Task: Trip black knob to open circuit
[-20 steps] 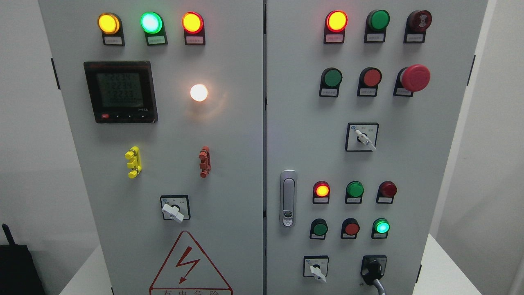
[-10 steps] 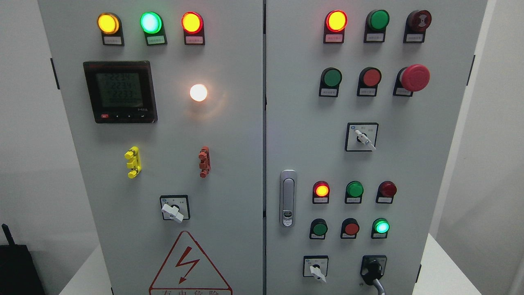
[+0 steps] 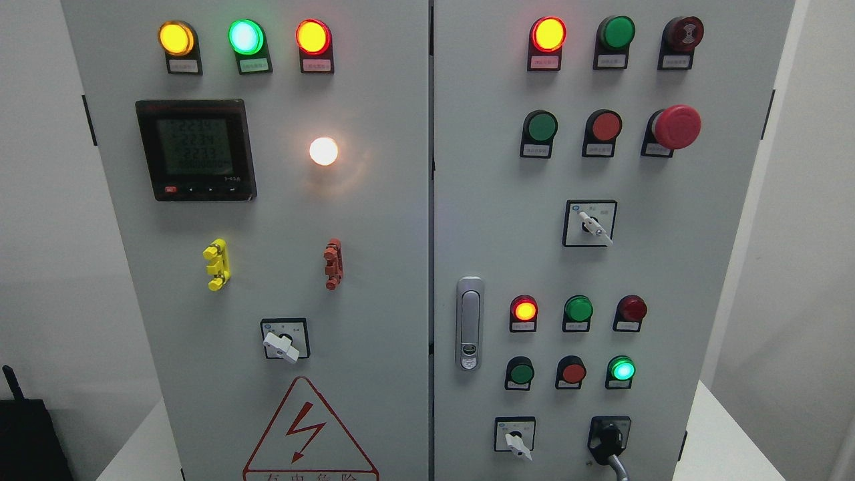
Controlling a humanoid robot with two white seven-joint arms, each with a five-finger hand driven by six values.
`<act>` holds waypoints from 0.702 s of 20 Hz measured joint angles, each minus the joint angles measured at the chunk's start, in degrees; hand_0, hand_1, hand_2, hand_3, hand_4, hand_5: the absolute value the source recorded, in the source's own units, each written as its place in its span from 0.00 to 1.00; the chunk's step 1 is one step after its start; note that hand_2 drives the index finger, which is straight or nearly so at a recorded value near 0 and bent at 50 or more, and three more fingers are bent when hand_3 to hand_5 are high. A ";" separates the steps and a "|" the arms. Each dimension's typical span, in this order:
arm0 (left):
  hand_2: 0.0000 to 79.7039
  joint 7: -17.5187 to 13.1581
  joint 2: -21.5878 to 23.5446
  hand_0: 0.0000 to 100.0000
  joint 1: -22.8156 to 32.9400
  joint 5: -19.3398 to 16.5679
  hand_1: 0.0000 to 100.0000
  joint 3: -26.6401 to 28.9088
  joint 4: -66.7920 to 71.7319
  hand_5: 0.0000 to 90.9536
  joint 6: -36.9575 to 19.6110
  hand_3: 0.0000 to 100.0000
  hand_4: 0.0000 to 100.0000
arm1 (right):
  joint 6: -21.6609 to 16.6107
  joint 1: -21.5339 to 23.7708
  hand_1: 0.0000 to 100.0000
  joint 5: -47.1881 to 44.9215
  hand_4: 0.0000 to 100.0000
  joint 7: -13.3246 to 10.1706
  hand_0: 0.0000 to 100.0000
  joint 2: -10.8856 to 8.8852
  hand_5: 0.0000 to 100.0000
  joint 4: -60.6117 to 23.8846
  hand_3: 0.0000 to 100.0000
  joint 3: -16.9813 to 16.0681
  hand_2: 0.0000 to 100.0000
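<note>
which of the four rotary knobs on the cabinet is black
The black knob at the bottom right of the right door, beside a white-handled selector. The other three have white handles; this one is all black.

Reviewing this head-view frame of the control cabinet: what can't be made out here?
- Both robot hands: out of frame.
- Black rotary knob at the right door's lower right: its set position is unreadable, dark on a dark plate; the grey cable below it is cut by the bottom edge.
- Small white labels under the lamps: print too small.
- Red triangular warning sign: bottom cut off.
- Black digital meter: digits blurred.
</note>
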 measured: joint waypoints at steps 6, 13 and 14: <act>0.00 0.00 0.00 0.12 0.00 0.00 0.39 0.00 0.00 0.00 0.01 0.00 0.00 | 0.00 0.00 0.00 0.00 1.00 0.03 0.00 0.00 1.00 -0.01 1.00 0.00 0.00; 0.00 0.00 0.00 0.12 0.00 0.00 0.39 0.00 0.00 0.00 0.01 0.00 0.00 | 0.00 0.00 0.00 0.00 1.00 0.03 0.00 0.01 1.00 -0.01 1.00 -0.04 0.00; 0.00 0.00 0.00 0.12 0.00 0.00 0.39 0.00 0.00 0.00 0.01 0.00 0.00 | 0.00 0.00 0.00 0.00 1.00 0.03 0.00 0.01 1.00 -0.01 1.00 -0.06 0.00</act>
